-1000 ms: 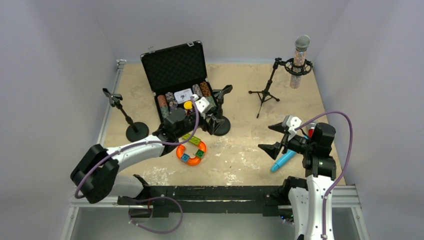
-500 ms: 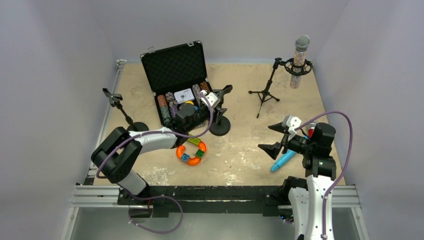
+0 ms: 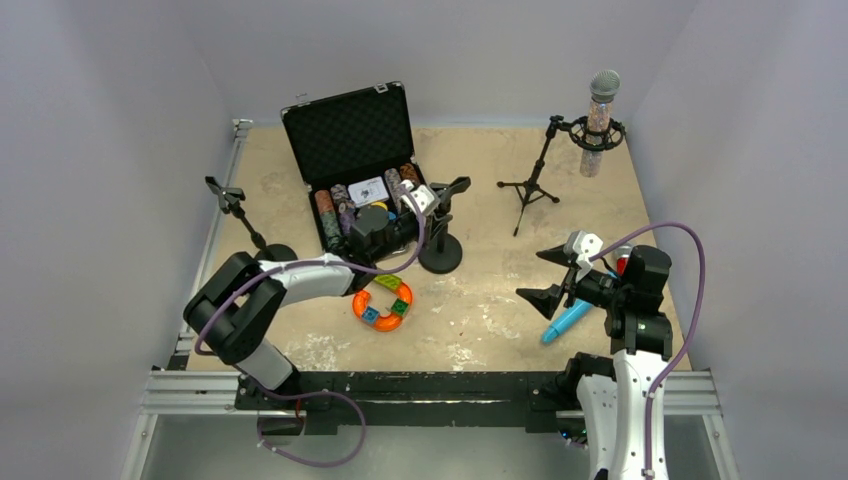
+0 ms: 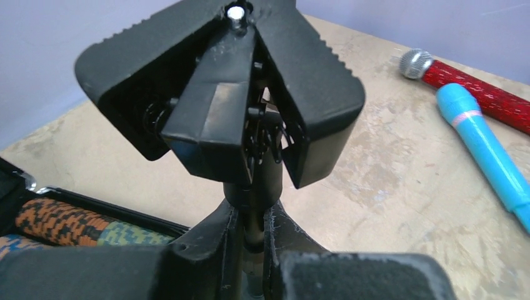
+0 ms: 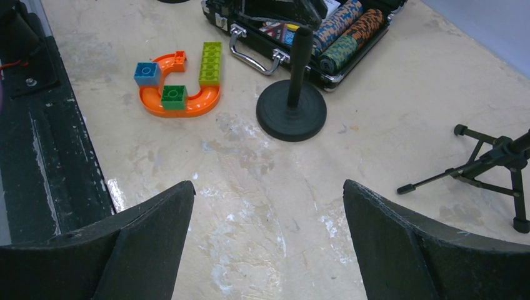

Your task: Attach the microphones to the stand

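left hand [image 4: 250, 232] clamped on round-base mic stand [image 4: 220, 112] | right hand [image 5: 269, 215] apart, empty | light-blue microphone [image 4: 486, 147] just beside red glitter microphone [image 4: 481, 87] on counter [image 5: 250, 181]

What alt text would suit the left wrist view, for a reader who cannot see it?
The left gripper grips the post of a black stand, just below its empty clip, seen close up. Beyond, a red glitter microphone and a light-blue microphone lie side by side on the table; poker chips show at lower left.

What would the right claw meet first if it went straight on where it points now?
Likely the bare table just ahead; beyond it, the round-base stand. The right claw is open; depth unclear.
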Motion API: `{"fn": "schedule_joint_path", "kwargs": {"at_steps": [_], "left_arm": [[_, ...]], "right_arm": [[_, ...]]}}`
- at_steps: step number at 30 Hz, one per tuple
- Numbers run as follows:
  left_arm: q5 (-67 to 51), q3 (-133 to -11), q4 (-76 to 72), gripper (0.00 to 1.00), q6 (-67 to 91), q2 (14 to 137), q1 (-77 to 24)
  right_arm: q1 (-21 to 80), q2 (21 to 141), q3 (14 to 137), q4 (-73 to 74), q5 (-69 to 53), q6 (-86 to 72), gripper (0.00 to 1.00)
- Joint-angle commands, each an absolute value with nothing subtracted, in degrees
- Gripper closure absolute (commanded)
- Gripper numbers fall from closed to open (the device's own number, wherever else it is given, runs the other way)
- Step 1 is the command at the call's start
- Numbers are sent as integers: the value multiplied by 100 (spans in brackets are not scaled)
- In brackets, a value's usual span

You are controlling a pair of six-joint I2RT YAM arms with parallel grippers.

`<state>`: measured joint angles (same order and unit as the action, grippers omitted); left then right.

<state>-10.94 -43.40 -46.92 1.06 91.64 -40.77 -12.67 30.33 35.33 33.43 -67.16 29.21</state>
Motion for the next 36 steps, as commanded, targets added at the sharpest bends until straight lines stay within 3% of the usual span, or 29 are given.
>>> {"fn": "schedule_joint_path", "kwargs": {"at_steps": [1,6,20,22,26,29,36], "left_arm": [[-2209,-4080,-5009,100,504,8599,-4071],[-2851,-3497,-4975,100,1022,7931,-4117],[-2835,-2665,-4610,99,1099,7227,-4465],[-2726,-2666,-4488,88,1200,7156,-4465],[-2307,-2513,-4277,56,1287,6806,-4465],[-2061,-2339,-4081,37,1242,6356,-4465],[-1782,-2192,-2579,16,1115,5021,-4465]], "right_arm": [[-1267,2988,3559,3340,-6820,3000,8],[-1270,2988,3558,3331,-6828,2998,8],[-1281,2977,3506,3227,-6779,2880,8],[-1283,2973,3495,3210,-6751,2879,8],[-1275,2945,3473,3183,-6654,2875,7],[-1280,2941,3468,3175,-6598,2881,7],[-1283,2850,3573,3204,-6193,2818,5]]}}
